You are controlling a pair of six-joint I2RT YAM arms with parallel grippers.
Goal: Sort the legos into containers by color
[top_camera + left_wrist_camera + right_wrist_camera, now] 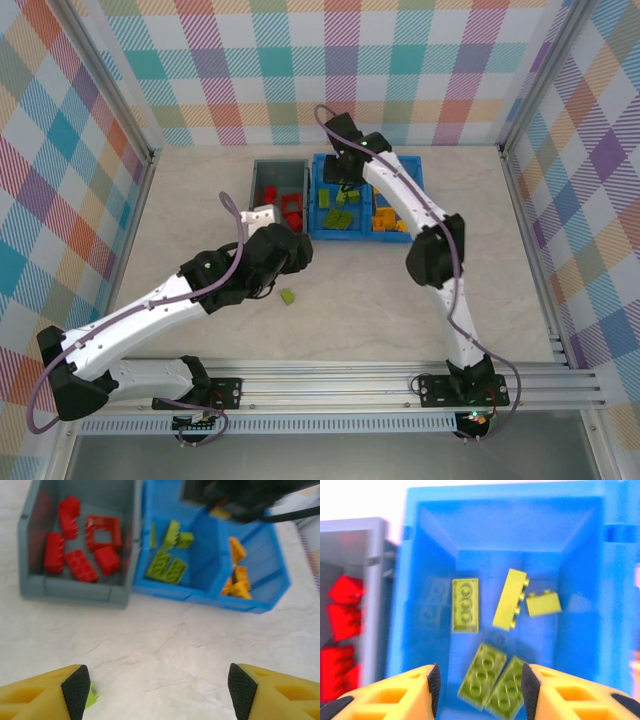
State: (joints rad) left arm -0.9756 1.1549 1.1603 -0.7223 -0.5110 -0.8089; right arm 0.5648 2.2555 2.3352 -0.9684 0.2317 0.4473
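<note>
The blue bin [318, 200] sits on the tabletop [400, 320], with the grey bin [262, 180] pressed against its left wall. The blue bin's left compartment holds five green legos [490, 680]: three flat plates and two narrower bricks, one of them tipped on its side. Its right compartment holds yellow-orange legos [237, 575], gathered close to the divider. The grey bin holds red legos [82, 540], among them an open frame.

The right hand [480, 685] hovers over the blue bin's left compartment, its yellow fingers apart with nothing between them. The left hand [160, 690] hangs over bare tabletop on the near side of the blue bin and points toward it, its fingers spread wide and empty.

One green lego [287, 296] lies loose on the tabletop. It is nearer the arm bases than the blue bin is, and well apart from that bin. In the left wrist view it peeks out just beside the black pad [75, 692] of the left finger.
</note>
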